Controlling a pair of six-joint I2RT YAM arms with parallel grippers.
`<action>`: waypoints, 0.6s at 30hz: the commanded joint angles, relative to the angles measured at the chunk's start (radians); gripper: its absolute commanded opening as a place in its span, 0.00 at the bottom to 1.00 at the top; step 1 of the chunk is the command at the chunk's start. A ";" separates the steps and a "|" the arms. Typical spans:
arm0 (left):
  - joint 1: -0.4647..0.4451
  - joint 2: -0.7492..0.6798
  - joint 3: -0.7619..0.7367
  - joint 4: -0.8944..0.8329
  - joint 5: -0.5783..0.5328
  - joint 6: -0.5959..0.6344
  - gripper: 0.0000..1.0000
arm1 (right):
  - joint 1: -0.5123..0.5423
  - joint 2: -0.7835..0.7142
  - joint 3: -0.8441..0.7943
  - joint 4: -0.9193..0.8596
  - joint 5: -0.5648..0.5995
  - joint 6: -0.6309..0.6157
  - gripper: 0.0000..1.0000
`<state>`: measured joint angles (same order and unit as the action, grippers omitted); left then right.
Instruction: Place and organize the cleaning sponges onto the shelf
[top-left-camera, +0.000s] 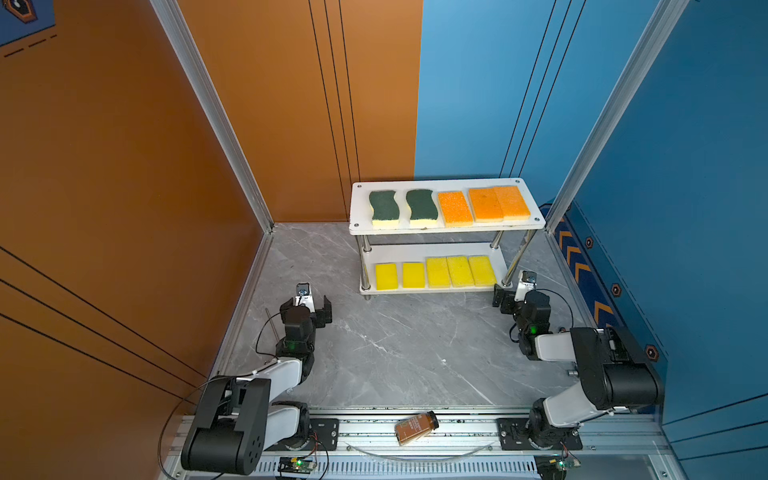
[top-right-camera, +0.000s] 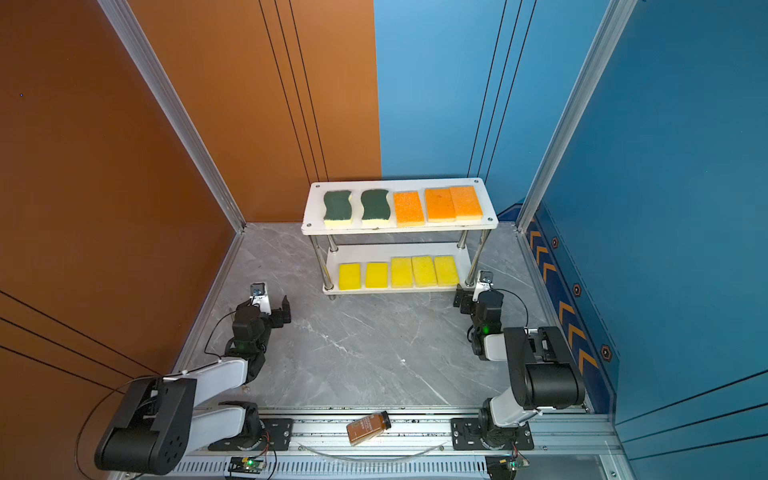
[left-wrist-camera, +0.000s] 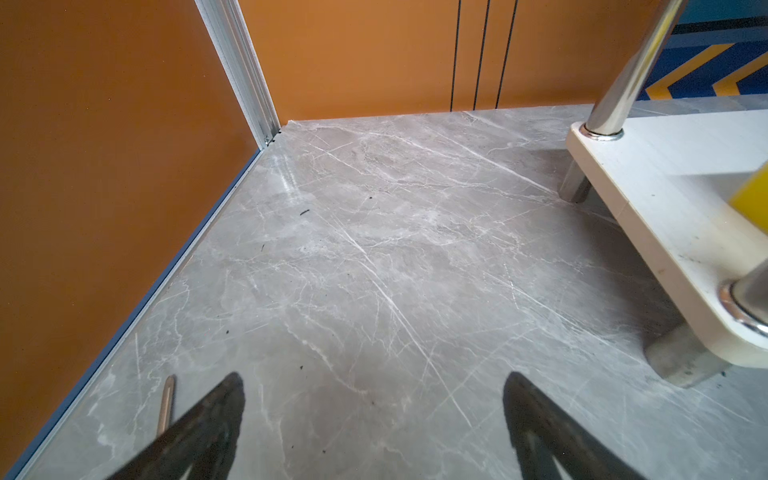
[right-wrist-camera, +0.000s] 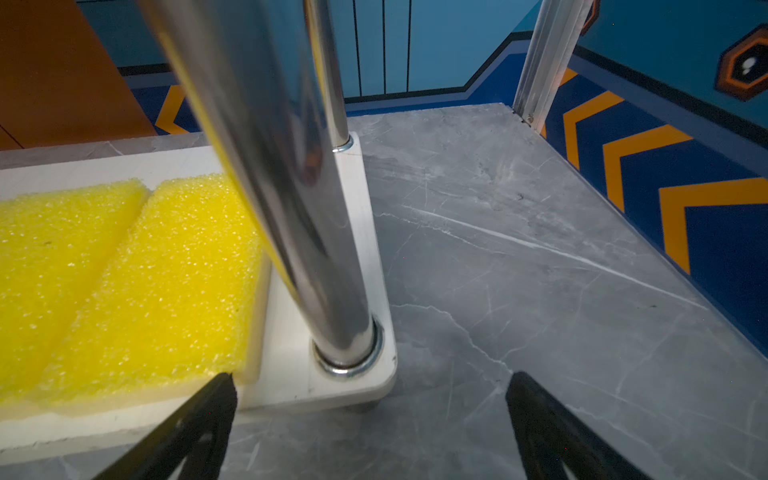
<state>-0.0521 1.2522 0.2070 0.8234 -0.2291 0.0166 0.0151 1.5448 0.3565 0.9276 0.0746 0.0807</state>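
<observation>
Cleaning sponges (top-right-camera: 424, 270): ten in all, every one lying flat on the shelf (top-left-camera: 360, 208); none on the table (top-left-camera: 395, 353).
Upper board (top-right-camera: 316, 208): two wavy green-topped sponges (top-left-camera: 383, 206) at the left end, a gap between them; three orange-topped sponges (top-left-camera: 455, 208) to their right, the two rightmost touching.
Lower board (top-left-camera: 432, 249): five yellow sponges (top-left-camera: 386, 276) in one row; the two at the left stand apart, the three at the right lie side by side and touching.
Shelf: two white boards on chrome posts (top-left-camera: 364, 266), standing at the rear of the table in both top views.
Right gripper (right-wrist-camera: 372, 380): jaws spread wide, nothing between them; low at the shelf's front right corner, one fingertip just at the lower board's front edge beside the rightmost yellow sponge. Contact cannot be told.
Left gripper (left-wrist-camera: 374, 384): jaws spread wide, empty; low over bare table, near the shelf's left end but apart from it.
Thin rod (left-wrist-camera: 165, 405): lying on the table just beside the left gripper.
Brown bottle (top-left-camera: 416, 427): black cap, on its side on the front rail between the two arm bases, well apart from the shelf.
</observation>
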 joint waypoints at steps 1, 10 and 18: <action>0.023 0.047 -0.010 0.168 0.055 -0.021 0.98 | 0.006 0.001 0.015 -0.015 0.036 -0.015 1.00; 0.054 0.312 0.021 0.388 0.083 -0.055 0.98 | 0.008 0.001 0.015 -0.015 0.038 -0.015 1.00; 0.041 0.311 0.155 0.133 0.080 -0.034 0.98 | 0.008 0.001 0.015 -0.014 0.040 -0.015 1.00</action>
<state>-0.0074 1.5726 0.3531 1.0313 -0.1703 -0.0299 0.0154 1.5448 0.3573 0.9268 0.0845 0.0769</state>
